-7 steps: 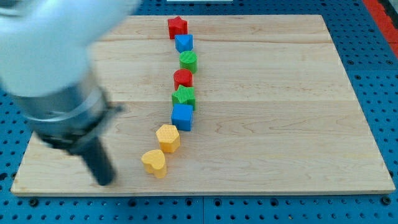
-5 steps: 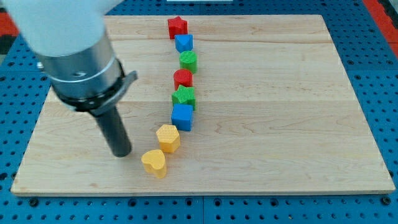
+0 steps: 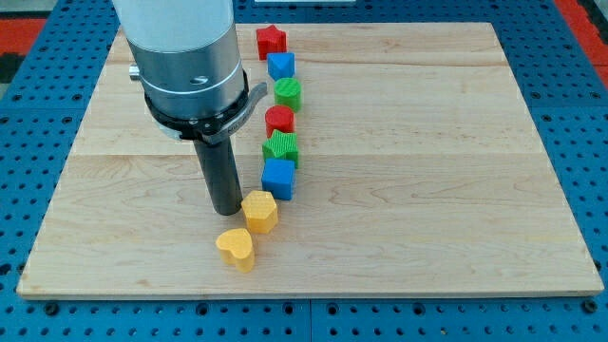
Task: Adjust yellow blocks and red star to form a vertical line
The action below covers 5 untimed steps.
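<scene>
The red star point(image 3: 271, 40) sits at the view's top of a column of blocks. A yellow hexagon block point(image 3: 258, 210) and a yellow heart block point(image 3: 236, 247) lie at the column's lower end, offset toward the view's left. My tip point(image 3: 228, 210) rests on the board just left of the yellow hexagon, touching or nearly touching its left side, and above the yellow heart.
Between the star and the yellow blocks stand a blue block point(image 3: 281, 66), a green round block point(image 3: 289, 92), a red round block point(image 3: 280, 120), a green star point(image 3: 281, 147) and a blue cube point(image 3: 278, 178). The wooden board point(image 3: 427, 171) lies on a blue pegboard.
My tip has swept from the board's lower left toward the right and up, arriving beside the yellow hexagon. The hexagon has moved slightly to the right; the other blocks have not visibly moved.
</scene>
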Available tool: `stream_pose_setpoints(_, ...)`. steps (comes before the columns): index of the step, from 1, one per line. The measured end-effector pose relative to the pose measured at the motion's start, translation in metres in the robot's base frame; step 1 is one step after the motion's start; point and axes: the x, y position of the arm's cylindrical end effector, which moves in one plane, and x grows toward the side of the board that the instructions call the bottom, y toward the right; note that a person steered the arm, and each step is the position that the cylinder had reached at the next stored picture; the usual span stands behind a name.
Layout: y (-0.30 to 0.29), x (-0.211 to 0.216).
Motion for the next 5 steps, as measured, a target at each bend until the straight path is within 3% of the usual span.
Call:
stream_pose_setpoints(3, 0.021, 0.000)
stream_pose_setpoints(5, -0.029, 0.002)
